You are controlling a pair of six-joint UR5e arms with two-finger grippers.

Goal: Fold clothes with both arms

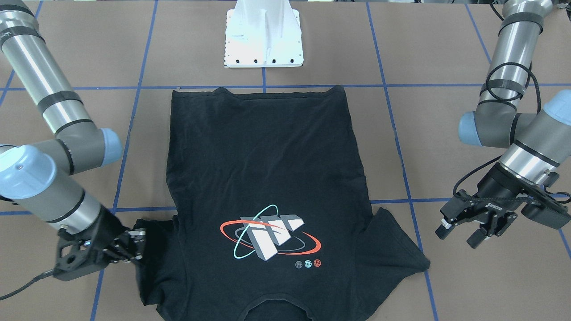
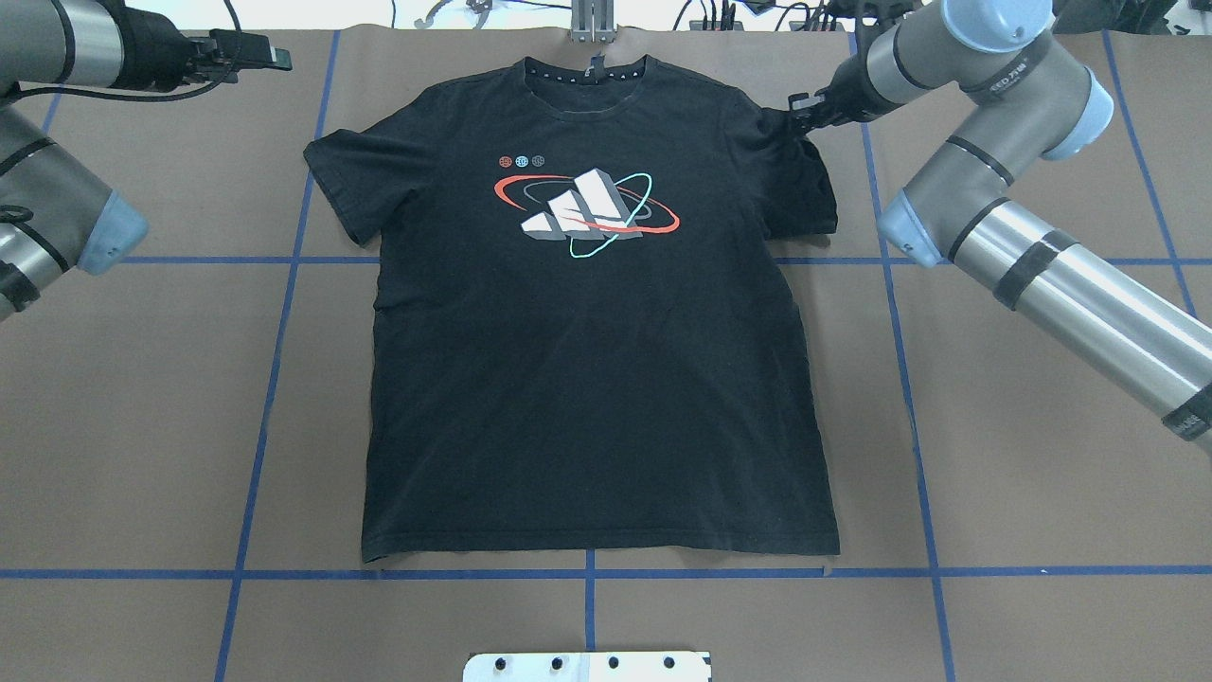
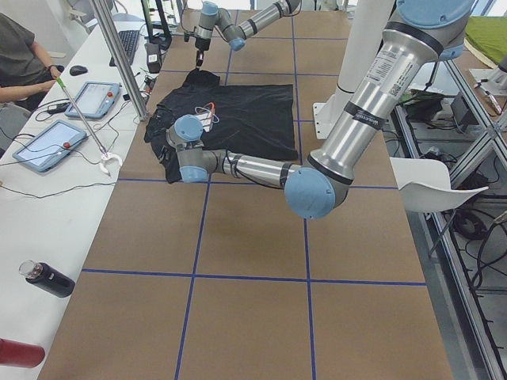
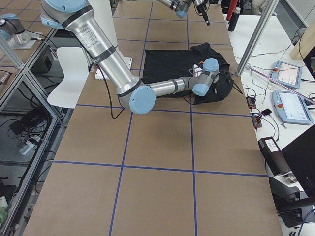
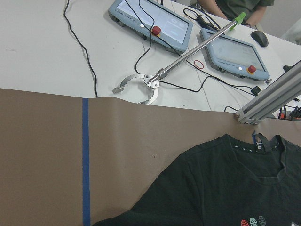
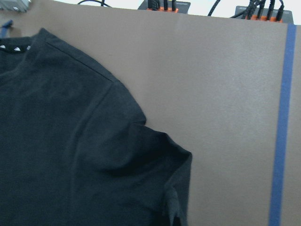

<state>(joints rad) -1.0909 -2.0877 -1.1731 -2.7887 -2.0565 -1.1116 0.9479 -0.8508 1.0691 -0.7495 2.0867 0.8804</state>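
Note:
The black T-shirt (image 2: 587, 379) lies flat on the brown table, logo (image 2: 587, 201) up, collar at the far edge from the robot. My right gripper (image 2: 801, 114) sits low at the shirt's right sleeve (image 1: 154, 249). Its fingers (image 1: 139, 233) are closed on the sleeve's edge, and that sleeve is a little bunched (image 6: 160, 155). My left gripper (image 1: 459, 235) is open and empty. It hovers over bare table beyond the left sleeve (image 1: 397, 249), apart from the cloth. Neither wrist view shows its own fingers.
The white pedestal base (image 1: 264, 35) stands just behind the shirt's hem. Blue tape lines (image 2: 275, 379) grid the table. Beyond the collar edge runs a white bench with tablets (image 5: 150, 21), a grabber tool (image 5: 188, 54), cables and an aluminium post (image 5: 270, 101).

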